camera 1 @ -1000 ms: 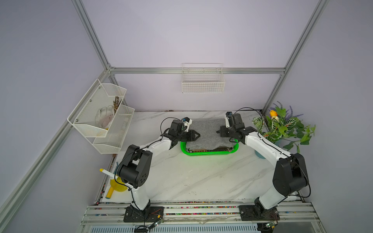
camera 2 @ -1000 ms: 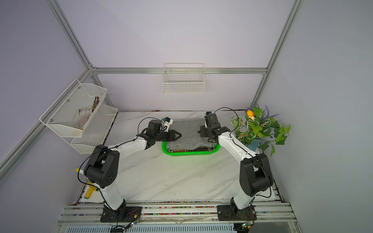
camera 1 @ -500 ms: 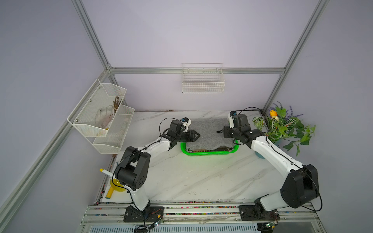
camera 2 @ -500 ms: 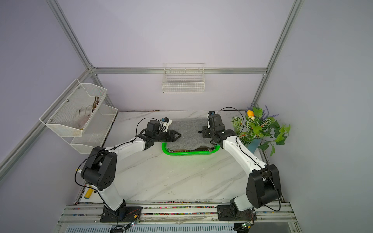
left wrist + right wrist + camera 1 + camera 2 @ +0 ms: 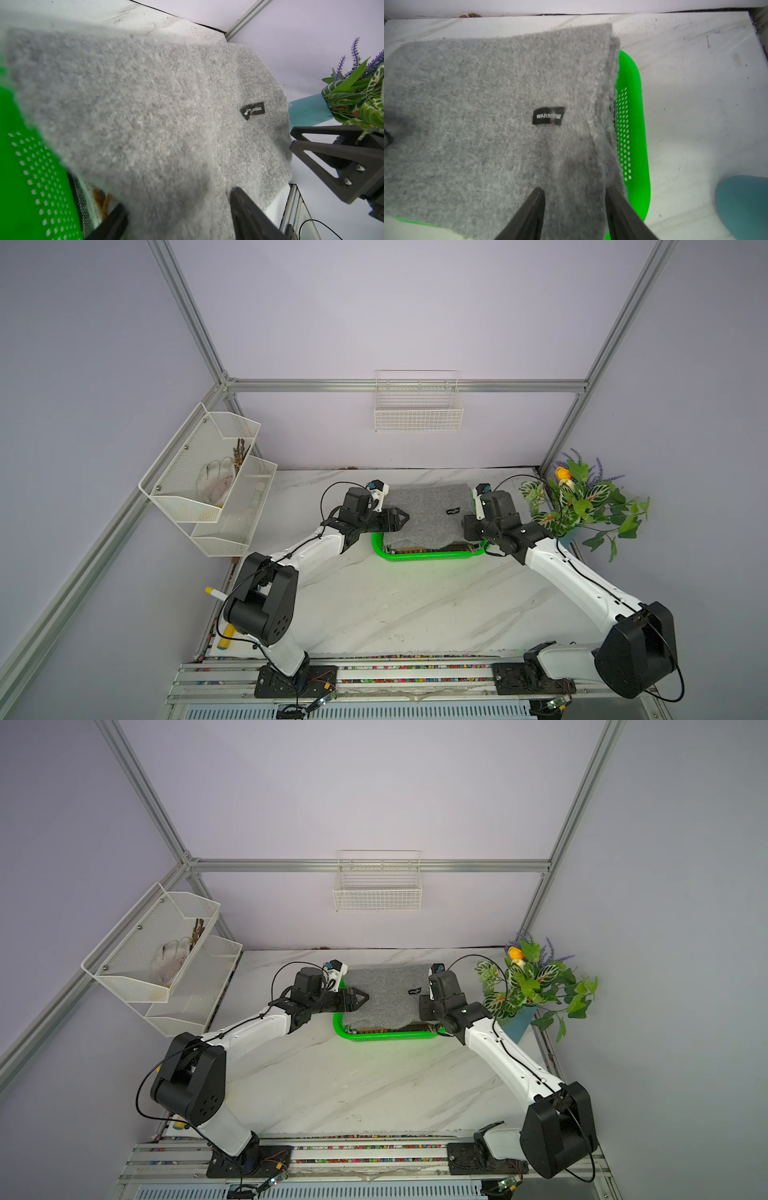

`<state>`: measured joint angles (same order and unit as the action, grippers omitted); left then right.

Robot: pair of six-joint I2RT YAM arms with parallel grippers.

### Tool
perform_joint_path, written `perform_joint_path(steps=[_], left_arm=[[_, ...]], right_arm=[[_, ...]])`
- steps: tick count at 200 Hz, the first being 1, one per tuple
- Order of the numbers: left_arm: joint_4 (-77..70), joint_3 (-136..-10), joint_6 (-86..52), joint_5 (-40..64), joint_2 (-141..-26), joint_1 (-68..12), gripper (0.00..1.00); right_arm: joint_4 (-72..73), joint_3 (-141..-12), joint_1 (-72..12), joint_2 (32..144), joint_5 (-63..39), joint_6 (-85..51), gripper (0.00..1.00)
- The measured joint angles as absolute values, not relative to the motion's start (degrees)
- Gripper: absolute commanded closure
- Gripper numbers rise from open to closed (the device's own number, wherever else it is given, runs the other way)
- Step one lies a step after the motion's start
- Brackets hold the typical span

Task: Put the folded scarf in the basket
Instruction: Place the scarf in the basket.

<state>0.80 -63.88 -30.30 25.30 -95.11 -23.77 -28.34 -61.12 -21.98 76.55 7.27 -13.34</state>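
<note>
While the grey scarf point(image 5: 428, 512) lies spread across the green basket point(image 5: 428, 558), both arms sit at its opposite short edges, and that pairing makes sense: a floppy folded cloth carried from one side alone would probably sag and lose its fold. In both top views the scarf covers nearly the whole basket, with only the near rim and a strip of the right wall showing green. Its far edge runs out past the far rim over the marble surface point(image 5: 395, 605), so it looks to be riding on top, not settled inside. The left fingers point(image 5: 245, 209) stand well apart, cloth lying between and beneath them, gripping nothing that I can see. Over on the other side, the right fingers point(image 5: 533, 209) are apart too, straddling the scarf's layered edge just inside the perforated wall. The cloth between them lies flat, not bunched, so I judge this a loose straddle, not a pinch. The black label point(image 5: 548, 116) faces up, fold intact. With the potted plant point(image 5: 582, 506) close behind the right arm, any tucking of that overhang wants short, careful moves.
</note>
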Motion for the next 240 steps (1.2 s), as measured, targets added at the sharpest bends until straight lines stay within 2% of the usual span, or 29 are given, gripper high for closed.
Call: perform_joint_path(steps=[51,72,89,123,150,162,186,213,240], left_arm=[[0.14,-58.83,-30.35,24.84,-91.29,-23.57,0.30],[-0.62,-56.62,-30.39,25.10,-90.28,-23.57,0.31],[-1.37,-55.72,-30.46,25.28,-90.21,-23.57,0.31],[-2.50,-54.61,-30.61,25.28,-89.95,-23.57,0.32],[-2.59,-54.46,-30.83,25.39,-89.01,-23.57,0.37],[-2.98,-54.46,-30.92,25.65,-88.62,-23.57,0.38],[-3.62,-54.46,-30.92,26.30,-88.47,-23.59,0.40],[-3.79,-54.39,-30.96,26.85,-88.47,-23.59,0.51],[-5.78,-52.38,-31.22,27.29,-88.47,-23.59,0.52]], right_arm=[[-28.21,-58.13,-22.04,73.14,8.05,-14.33,0.49],[-27.92,-56.40,-22.04,72.88,7.81,-14.50,0.53],[-27.86,-55.92,-22.04,73.63,7.46,-14.70,0.60],[-27.42,-55.92,-22.04,74.06,7.14,-14.94,0.85],[-26.65,-55.79,-22.04,72.88,7.46,-14.90,0.93],[-26.52,-55.77,-22.04,71.79,7.94,-14.66,1.00],[-26.00,-55.77,-22.04,70.48,8.80,-14.33,1.00],[-25.71,-55.79,-22.13,70.52,10.55,-13.85,1.00],[-25.39,-55.79,-22.26,72.51,14.57,-13.87,1.00]])
